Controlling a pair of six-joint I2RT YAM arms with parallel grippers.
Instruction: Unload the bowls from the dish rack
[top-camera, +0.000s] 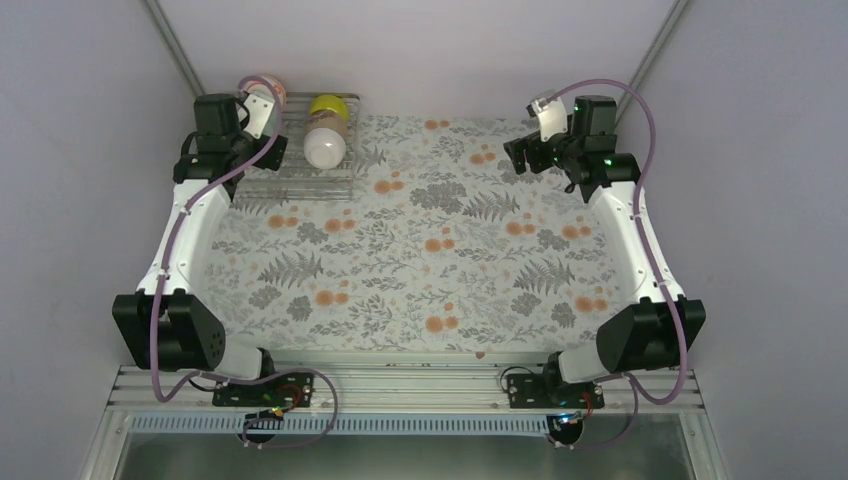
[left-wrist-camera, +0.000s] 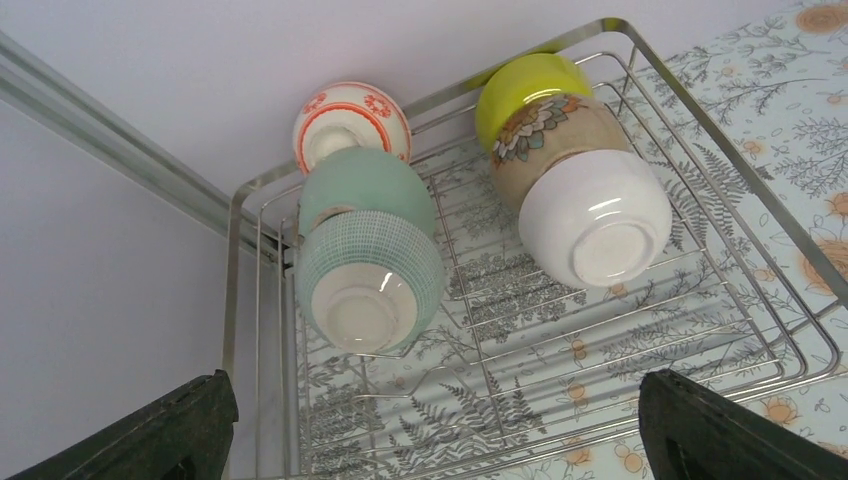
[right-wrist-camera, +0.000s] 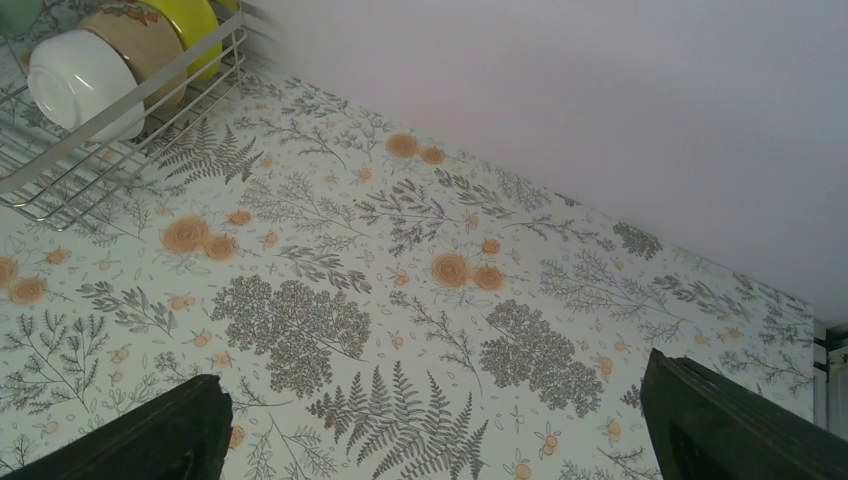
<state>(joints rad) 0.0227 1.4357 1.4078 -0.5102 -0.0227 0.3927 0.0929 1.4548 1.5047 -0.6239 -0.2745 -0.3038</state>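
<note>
Left claw (left-wrist-camera: 432, 400): jaws spread wide, empty, hovers above dish rack (top-camera: 300, 178) at far-left corner of counter (right-wrist-camera: 400, 300). Right claw (right-wrist-camera: 435, 400): released, empty, well apart from rack.

Bowls lie on sides in two nested rows running away from left claw, bases toward it.
- Left row: teal-grid bowl (left-wrist-camera: 370, 280), mint bowl (left-wrist-camera: 365, 190), red-patterned bowl (left-wrist-camera: 350, 120).
- Right row: white bowl (left-wrist-camera: 595, 220), floral bowl (left-wrist-camera: 545, 130), yellow-green bowl (left-wrist-camera: 525, 85).

Left arm much nearer. Front bowls likely first.
</note>
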